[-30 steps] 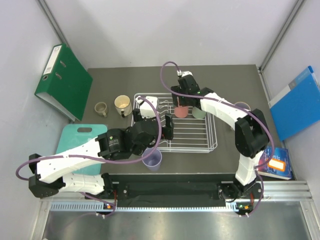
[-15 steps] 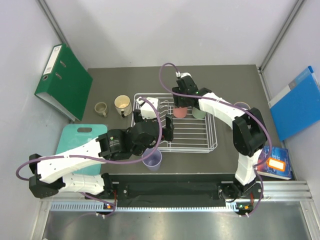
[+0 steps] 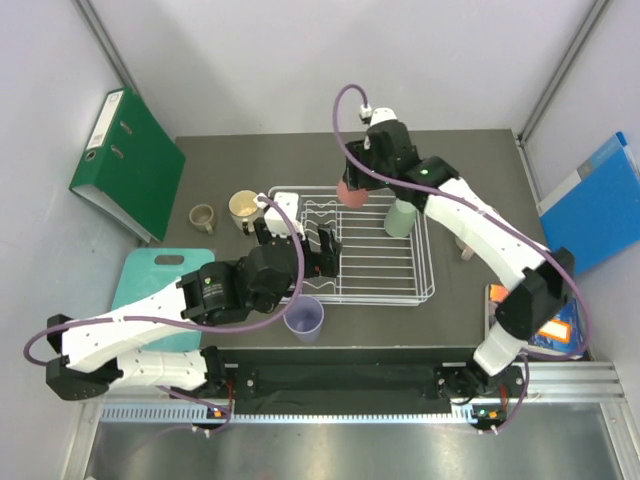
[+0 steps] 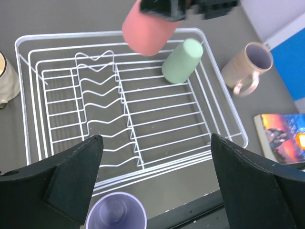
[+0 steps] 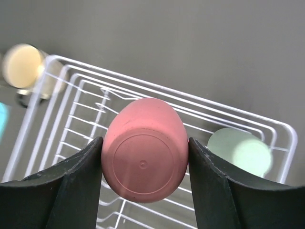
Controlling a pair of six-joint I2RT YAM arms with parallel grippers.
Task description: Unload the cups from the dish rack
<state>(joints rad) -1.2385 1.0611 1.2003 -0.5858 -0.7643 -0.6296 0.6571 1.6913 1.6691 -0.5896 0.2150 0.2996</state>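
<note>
Step in hand: removal of the pink cup, clamped base-up in the right gripper above the dish rack's far edge. The left gripper hovers over the rack's left part, jaws fully apart. Next move, as judged: bring the cup over the rack and hand it to the left gripper. The mint-green cup stands in the rack's far right corner.

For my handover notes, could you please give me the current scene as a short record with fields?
right gripper: shut on the pink cup, held above the far edge of the dish rack
left gripper: open, empty, over the rack's left part
in rack: mint-green cup, base up, far right corner
off rack: lavender tumbler on the near side; cream mug and olive mug to the left; tan mug to the right
</note>
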